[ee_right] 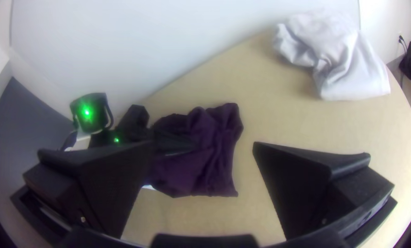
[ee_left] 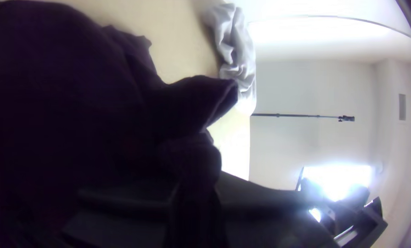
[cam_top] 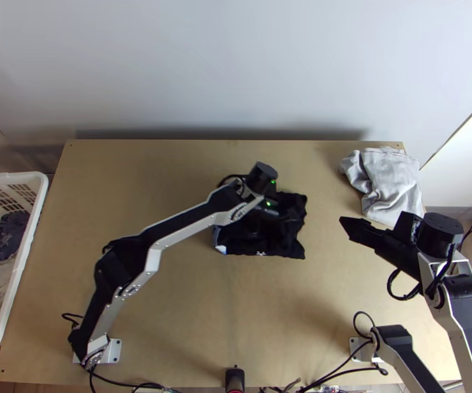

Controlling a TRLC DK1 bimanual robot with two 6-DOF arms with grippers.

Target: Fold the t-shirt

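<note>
A white basket (cam_top: 23, 262) holds crumpled clothes (cam_top: 3, 239). The left gripper (cam_top: 273, 211) pinches the dark t-shirt (cam_top: 278, 245); the right gripper (cam_top: 347, 225) has its fingers wide apart.

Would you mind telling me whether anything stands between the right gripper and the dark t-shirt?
Nothing visible does: only bare table lies between the right gripper and the t-shirt. The left gripper is at the shirt itself, though, and might get in the way there.

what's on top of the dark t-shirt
The left gripper is over the dark t-shirt, coming in from its left; how the cloth lies beneath the gripper is covered.
</note>
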